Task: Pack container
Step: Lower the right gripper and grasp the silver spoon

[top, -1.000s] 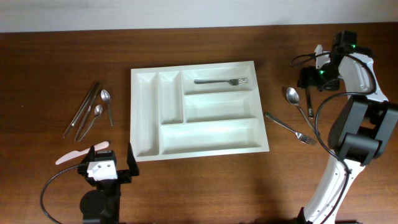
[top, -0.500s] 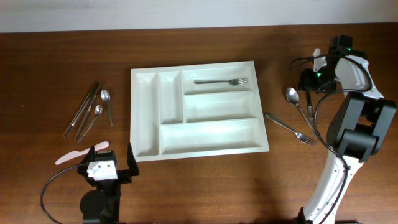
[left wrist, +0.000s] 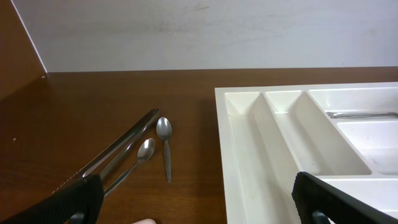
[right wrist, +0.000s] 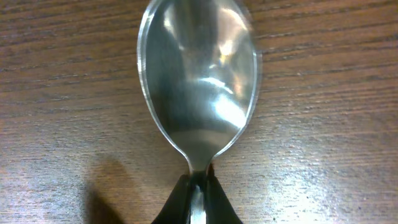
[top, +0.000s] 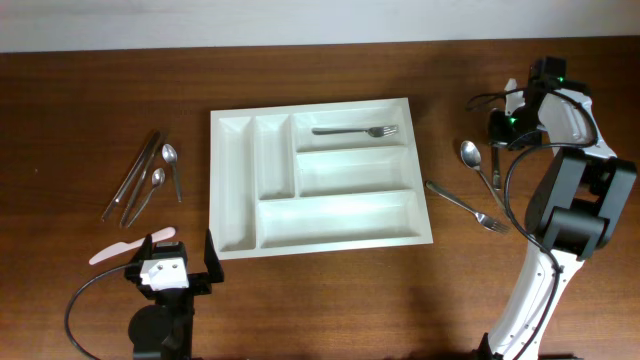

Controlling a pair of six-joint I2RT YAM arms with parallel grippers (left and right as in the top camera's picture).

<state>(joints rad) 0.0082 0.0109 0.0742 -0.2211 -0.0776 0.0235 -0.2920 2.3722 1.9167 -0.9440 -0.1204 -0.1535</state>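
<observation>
I see a wooden table (top: pixel 80 80) carrying a white cutlery tray (top: pixel 215 190) mid-table, knives (top: pixel 135 175) and small spoons (top: pixel 170 155) on the left, large spoon (top: pixel 470 152) and fork (top: pixel 467 205) on the right.

1. I see a brown wooden tabletop (top: pixel 330 300) with a white wall (left wrist: pixel 186 31) behind it.
2. On the left lie two long shiny knives (top: pixel 135 175), side by side and slanted.
3. Just beside them are a small spoon (top: pixel 170 154) and a second small spoon (top: pixel 157 177), bowls up.
4. Near the front edge lies a pale plastic knife (top: pixel 128 247).
5. On the right I see a big spoon (right wrist: pixel 199 87), bowl up and very shiny.
6. A slanted fork (top: pixel 465 203) lies near it.
7. Another fork (top: pixel 355 131) lies flat in the top long slot of the container (top: pixel 214 190).
</observation>
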